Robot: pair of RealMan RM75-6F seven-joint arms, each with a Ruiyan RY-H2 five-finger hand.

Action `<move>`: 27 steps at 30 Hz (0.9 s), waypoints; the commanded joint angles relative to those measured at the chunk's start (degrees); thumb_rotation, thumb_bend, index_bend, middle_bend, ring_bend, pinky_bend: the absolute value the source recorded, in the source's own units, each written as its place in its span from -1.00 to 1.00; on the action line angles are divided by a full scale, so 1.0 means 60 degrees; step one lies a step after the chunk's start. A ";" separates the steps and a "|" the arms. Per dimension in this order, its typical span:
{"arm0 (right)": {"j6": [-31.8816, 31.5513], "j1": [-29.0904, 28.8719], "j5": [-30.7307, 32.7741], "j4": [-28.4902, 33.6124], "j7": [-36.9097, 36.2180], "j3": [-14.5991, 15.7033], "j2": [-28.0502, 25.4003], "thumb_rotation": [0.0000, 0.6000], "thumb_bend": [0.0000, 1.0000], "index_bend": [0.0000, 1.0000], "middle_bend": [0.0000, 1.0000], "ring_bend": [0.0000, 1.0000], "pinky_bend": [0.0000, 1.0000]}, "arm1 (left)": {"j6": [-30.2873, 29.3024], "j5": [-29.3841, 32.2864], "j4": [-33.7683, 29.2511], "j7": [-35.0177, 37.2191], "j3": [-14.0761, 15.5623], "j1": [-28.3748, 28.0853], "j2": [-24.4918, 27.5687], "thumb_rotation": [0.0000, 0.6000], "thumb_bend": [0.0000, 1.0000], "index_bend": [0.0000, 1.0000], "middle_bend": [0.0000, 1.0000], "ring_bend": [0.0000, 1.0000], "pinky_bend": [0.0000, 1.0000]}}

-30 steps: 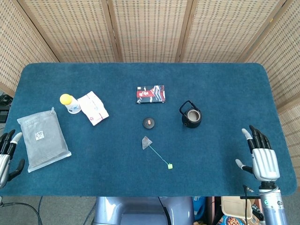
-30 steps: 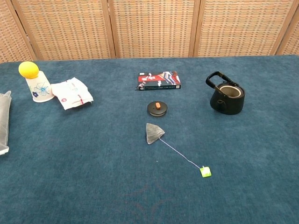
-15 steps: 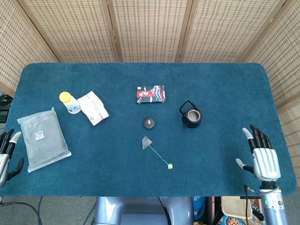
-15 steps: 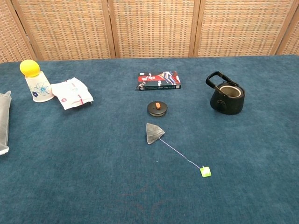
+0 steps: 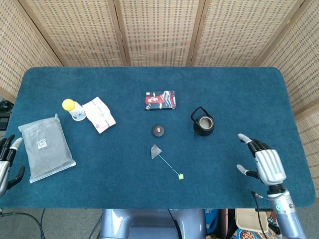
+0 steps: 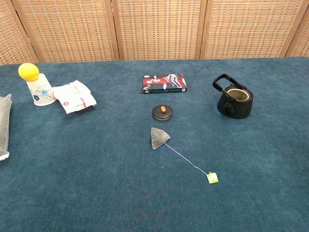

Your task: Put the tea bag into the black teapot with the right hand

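Note:
A grey pyramid tea bag (image 5: 156, 151) (image 6: 157, 137) lies on the blue table, its thin string running to a green tag (image 5: 181, 176) (image 6: 212, 178). The black teapot (image 5: 203, 122) (image 6: 233, 100) stands lidless, further back and to the right. Its round black lid (image 5: 158, 130) (image 6: 162, 112) rests just behind the tea bag. My right hand (image 5: 264, 164) hovers open over the table's front right, well clear of both. At the front left edge, my left hand (image 5: 6, 164) is open and holds nothing. Neither hand shows in the chest view.
A red and black packet (image 5: 160, 100) (image 6: 164, 83) lies behind the lid. At the left stand a paper cup with a yellow ball (image 5: 73, 109) (image 6: 35, 86), a white wrapper (image 5: 99, 115) (image 6: 73, 96) and a clear plastic bag (image 5: 46, 147). Wicker screens back the table.
My right hand has moved inward to the left over the table and turned slightly. The left hand has slipped a little lower at the edge. The objects lie where they were.

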State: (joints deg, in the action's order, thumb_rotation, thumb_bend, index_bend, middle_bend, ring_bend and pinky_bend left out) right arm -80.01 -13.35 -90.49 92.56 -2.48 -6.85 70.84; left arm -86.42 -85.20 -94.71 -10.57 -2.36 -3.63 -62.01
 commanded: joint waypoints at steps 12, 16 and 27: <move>0.2478 -0.2011 -0.1175 0.0509 -0.0686 0.0277 -0.0118 1.00 -0.65 -0.33 0.34 0.35 0.49 | 0.0384 0.0247 -0.0038 -0.0215 -0.0155 -0.0264 0.0179 1.00 -0.11 -1.00 -1.00 -1.00 -1.00; 0.2879 -0.2327 -0.1211 0.0548 -0.0650 0.0352 0.0046 1.00 -0.65 -0.28 0.41 0.43 0.55 | 0.0501 0.0352 -0.0022 -0.0238 -0.0193 -0.0331 0.0201 1.00 -0.11 -1.00 -1.00 -1.00 -1.00; 0.3426 -0.2693 -0.0872 0.0234 0.0398 0.0509 0.0872 1.00 -0.47 -0.18 0.61 0.69 0.81 | 0.0789 0.0572 0.0182 -0.0116 -0.0243 -0.0485 0.0145 1.00 -0.11 -1.00 -1.00 -1.00 -1.00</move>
State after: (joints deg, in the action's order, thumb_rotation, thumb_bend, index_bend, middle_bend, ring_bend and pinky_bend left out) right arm -59.92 -29.19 -96.21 94.33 -1.02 -3.97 75.30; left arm -81.70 -81.79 -93.65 -11.30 -3.80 -6.51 -61.11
